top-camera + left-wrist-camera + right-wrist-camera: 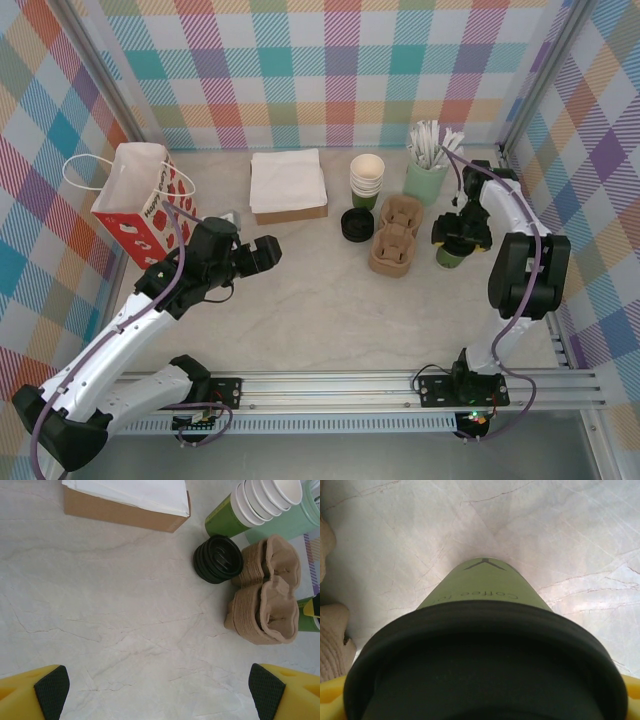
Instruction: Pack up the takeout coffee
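You are looking at a green paper cup (pixel 485 587) with a round black plastic lid (pixel 485 670), tan pulp carriers (pixel 265 605), a red-and-white paper bag (pixel 135 225), pastel plaid walls (pixel 320 70) and a pale veined tabletop (pixel 125 630).

Matt plastic lid (pixel 485 670), smooth paper cup (pixel 485 587)

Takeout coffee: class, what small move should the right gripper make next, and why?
Probably open and release the takeout coffee. The right gripper straddles its black lid, and the cup stands on the table beside the cardboard carrier. Whether it already grips cannot be told.
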Tool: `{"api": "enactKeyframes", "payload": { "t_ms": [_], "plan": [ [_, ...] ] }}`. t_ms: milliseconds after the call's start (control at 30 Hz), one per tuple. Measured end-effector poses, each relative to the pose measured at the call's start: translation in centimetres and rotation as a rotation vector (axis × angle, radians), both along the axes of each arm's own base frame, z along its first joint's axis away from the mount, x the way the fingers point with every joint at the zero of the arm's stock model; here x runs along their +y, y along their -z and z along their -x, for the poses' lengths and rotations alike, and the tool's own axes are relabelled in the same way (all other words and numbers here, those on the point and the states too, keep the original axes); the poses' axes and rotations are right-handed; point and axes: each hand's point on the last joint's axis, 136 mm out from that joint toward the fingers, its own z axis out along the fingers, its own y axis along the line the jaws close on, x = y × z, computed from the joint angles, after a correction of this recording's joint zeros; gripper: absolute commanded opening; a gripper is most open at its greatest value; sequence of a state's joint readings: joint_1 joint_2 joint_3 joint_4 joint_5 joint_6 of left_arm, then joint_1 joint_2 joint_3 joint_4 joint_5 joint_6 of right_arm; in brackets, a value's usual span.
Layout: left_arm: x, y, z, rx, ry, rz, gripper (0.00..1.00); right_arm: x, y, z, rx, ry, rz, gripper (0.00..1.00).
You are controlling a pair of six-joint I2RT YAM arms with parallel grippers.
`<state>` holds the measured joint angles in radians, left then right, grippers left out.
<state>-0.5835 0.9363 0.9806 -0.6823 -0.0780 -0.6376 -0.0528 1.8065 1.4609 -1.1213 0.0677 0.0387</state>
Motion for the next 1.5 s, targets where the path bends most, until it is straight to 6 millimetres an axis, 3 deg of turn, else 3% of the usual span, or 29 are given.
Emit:
{"api": "enactKeyframes", "payload": {
  "t_ms": [167, 400, 567, 767, 933, 1100, 1333, 1500],
  "plan": [
    [0.0, 0.1, -0.1, 0.002, 0.000, -0.006, 0.95, 0.0, 0.0, -0.2, -0.006, -0.005, 0.000, 1.00],
    [-0.3, 0.2, -0.7, 0.014, 0.000, -0.017, 0.95, 0.0, -0.4, -0.1, -0.018, -0.006, 0.001, 1.00],
    [-0.3, -2.2, -1.9, -0.024, -0.004, -0.011, 0.97, -0.1, -2.9, 0.3, -0.081, -0.003, 0.004, 1.00],
    [1.1, -6.1, -3.2, -0.061, -0.011, -0.035, 0.98, 0.1, -6.5, 1.4, -0.168, -0.002, -0.002, 1.00],
    [4.3, -9.5, -4.9, -0.079, -0.032, -0.111, 0.99, 0.2, -10.1, 3.3, -0.312, 0.004, 0.008, 1.00],
    [9.0, -10.9, -7.8, -0.060, -0.098, -0.216, 0.97, 1.7, -12.4, 6.5, -0.444, 0.016, -0.067, 1.00],
    [13.6, -11.3, -12.1, -0.038, -0.145, -0.419, 0.96, 4.6, -13.5, 8.2, -0.542, 0.034, -0.244, 1.00],
    [17.7, -11.4, -13.0, -0.017, -0.201, -0.519, 0.98, 5.4, -13.1, 9.1, -0.556, 0.051, -0.301, 1.00]
  ]
}}
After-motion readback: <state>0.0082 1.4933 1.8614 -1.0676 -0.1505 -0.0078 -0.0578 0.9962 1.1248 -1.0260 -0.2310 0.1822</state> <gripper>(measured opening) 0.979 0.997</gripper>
